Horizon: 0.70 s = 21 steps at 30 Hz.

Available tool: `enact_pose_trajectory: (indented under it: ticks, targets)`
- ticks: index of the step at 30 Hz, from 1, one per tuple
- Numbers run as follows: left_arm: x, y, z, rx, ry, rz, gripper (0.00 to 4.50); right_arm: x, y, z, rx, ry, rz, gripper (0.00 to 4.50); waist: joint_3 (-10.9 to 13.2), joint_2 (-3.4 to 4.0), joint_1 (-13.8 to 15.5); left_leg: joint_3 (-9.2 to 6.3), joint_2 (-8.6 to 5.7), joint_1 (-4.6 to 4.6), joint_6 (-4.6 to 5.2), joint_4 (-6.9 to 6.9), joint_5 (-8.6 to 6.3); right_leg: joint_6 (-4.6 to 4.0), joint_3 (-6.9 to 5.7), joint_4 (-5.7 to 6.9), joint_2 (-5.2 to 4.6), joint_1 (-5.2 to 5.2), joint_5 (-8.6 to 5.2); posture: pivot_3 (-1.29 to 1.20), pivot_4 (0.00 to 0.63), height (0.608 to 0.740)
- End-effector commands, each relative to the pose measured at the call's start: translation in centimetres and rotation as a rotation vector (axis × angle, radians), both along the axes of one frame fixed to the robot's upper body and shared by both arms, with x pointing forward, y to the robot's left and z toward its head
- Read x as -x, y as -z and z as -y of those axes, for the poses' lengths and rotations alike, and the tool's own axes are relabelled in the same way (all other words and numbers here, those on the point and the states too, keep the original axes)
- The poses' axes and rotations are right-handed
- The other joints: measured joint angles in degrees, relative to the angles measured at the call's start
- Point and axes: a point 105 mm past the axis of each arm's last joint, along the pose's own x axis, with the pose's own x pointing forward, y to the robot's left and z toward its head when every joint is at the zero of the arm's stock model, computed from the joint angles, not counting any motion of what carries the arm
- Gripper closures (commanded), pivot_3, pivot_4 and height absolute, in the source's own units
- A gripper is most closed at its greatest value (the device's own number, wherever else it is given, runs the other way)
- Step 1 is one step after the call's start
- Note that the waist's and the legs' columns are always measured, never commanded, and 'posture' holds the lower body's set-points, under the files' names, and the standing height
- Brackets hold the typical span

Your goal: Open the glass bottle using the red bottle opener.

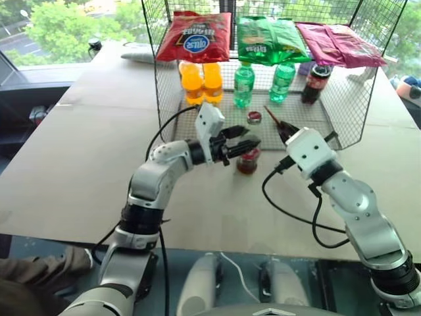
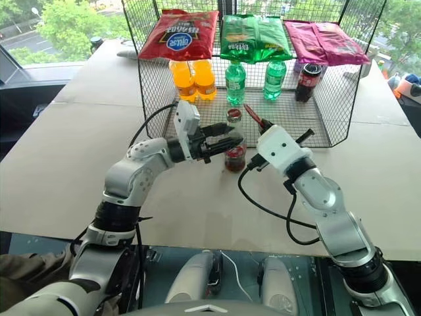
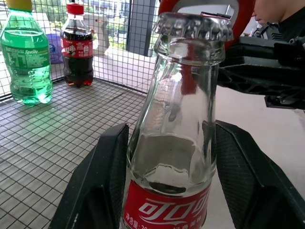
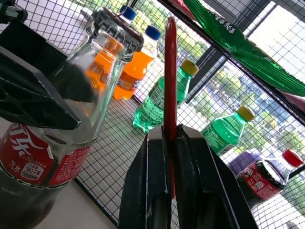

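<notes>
A slim clear glass bottle with dark liquid, a red label in white script and a crimped crown cap stands upright, long neck pointing straight up, on the tan table just in front of the wire-mesh basket, its shoulder clamped between the left gripper's two black fingers. At about two o'clock from the bottle, close by, the right gripper is pinched tight on the handle of a flat, bright-red bottle opener. The opener's long axis slants up and away towards the basket; in the left wrist view its oval ring sits right behind the cap.
</notes>
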Motion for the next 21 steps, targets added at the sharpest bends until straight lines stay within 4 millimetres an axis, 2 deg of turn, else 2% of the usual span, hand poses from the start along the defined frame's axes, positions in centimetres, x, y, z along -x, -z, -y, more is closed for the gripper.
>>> enact_pose_trajectory:
  ticks: [1,21]
  targets:
    - [0.82,-1.54,0.03,0.018,0.027,0.100,2.43,0.28,-0.86,-0.11,-0.008,-0.006,0.051,4.50,0.0,0.00,0.0,0.00,0.01,0.00,-0.01,0.00,0.00,0.00,0.00,0.00,0.00,0.00,0.00,0.00,0.150,0.740]
    - [1.49,-1.85,-0.08,0.005,0.072,0.193,2.43,0.39,-0.77,-0.70,0.014,-0.042,0.045,4.50,0.0,0.00,0.0,0.01,0.01,0.01,0.02,0.04,-0.01,-0.13,0.01,0.06,-0.01,0.00,-0.07,0.00,0.150,0.740]
